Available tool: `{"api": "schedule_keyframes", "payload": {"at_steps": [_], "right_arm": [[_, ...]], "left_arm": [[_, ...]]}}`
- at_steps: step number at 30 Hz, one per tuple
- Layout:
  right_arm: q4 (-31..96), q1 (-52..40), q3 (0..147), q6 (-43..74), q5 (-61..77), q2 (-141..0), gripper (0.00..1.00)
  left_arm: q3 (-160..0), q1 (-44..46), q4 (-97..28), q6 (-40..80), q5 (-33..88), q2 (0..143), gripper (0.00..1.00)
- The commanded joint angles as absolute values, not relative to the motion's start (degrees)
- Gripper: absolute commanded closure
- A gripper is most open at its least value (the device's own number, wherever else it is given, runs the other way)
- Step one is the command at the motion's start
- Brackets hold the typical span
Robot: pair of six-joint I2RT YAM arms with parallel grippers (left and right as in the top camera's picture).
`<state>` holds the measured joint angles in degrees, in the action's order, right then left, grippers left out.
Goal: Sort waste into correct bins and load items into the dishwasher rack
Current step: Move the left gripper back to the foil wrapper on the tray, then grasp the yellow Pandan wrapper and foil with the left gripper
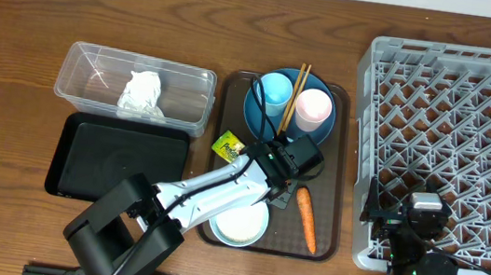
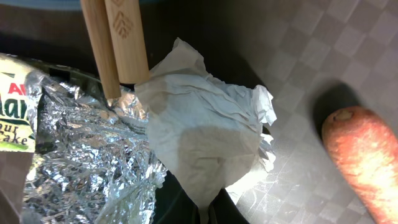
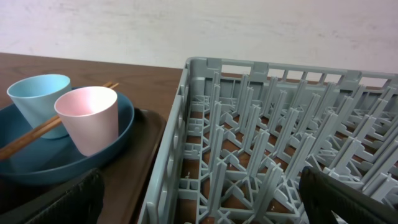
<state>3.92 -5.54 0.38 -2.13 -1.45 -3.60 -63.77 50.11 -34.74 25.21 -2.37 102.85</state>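
Two arms | left gripper stretched over brown tray, clamped on napkin | right gripper spread over rack

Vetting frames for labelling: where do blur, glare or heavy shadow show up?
Overhead: evenly lit and sharp. Left wrist: carrot slightly blurred, foil packet glinting, shadow across the napkin. Right wrist: dark, blurred end effector fingers at the bottom corners.

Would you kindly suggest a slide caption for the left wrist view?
Left gripper pinching a crumpled white napkin over the brown tray, beside chopstick ends, a foil packet and a carrot.
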Motion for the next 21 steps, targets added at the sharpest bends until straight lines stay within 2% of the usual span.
{"api": "schedule_keyframes", "payload": {"at_steps": [1,13,21], "right_arm": [[4.1,-6.0,0.3,-2.4,-1.5,-3.5,0.01],[4.1,-6.0,0.3,-2.4,-1.5,-3.5,0.01],[4.1,-6.0,0.3,-2.4,-1.5,-3.5,0.01]], "left_arm": [[-64.7,50.2,-36.0,24.9,-3.5,100.6,0.94],[-65.9,48.6,-38.9,24.9,-5.0,80.8,0.94],[-65.9,37.7,-41.2,24.9,-15.3,74.6,0.94]]}}
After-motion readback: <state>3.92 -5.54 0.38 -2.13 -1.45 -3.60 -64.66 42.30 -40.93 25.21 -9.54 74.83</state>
